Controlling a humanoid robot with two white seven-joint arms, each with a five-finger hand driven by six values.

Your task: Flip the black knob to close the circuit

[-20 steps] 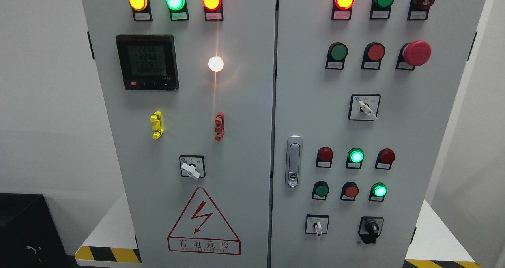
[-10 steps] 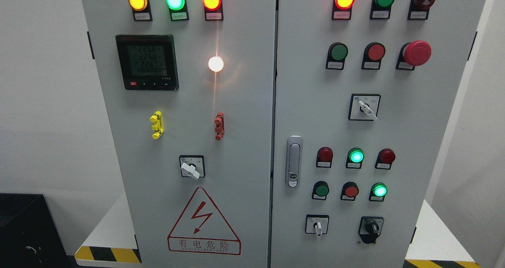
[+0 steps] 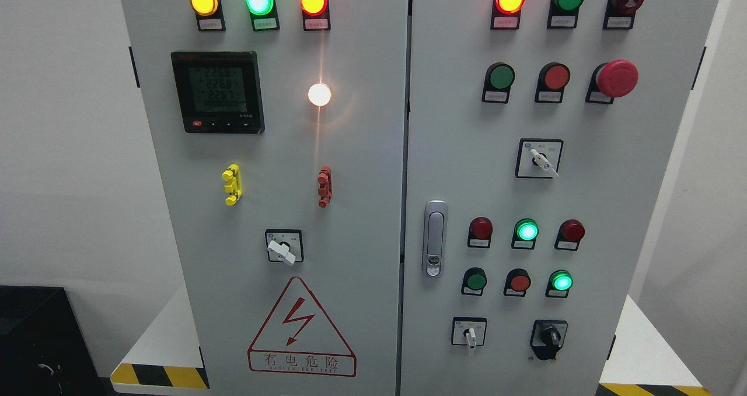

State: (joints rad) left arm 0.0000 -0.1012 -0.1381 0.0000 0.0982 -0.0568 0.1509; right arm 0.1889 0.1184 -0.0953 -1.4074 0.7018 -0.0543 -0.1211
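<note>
Facing the grey control cabinet (image 3: 350,209), we see neither of our hands, so we cannot tell their state. Our black knob (image 3: 548,337) sits low on the right door, beside a white-handled selector switch (image 3: 470,333), below a lit green lamp (image 3: 561,281).

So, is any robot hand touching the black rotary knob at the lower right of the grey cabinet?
Apart. The head view shows the black rotary knob fully exposed on the grey cabinet, with no robot hand anywhere in the picture.
</note>
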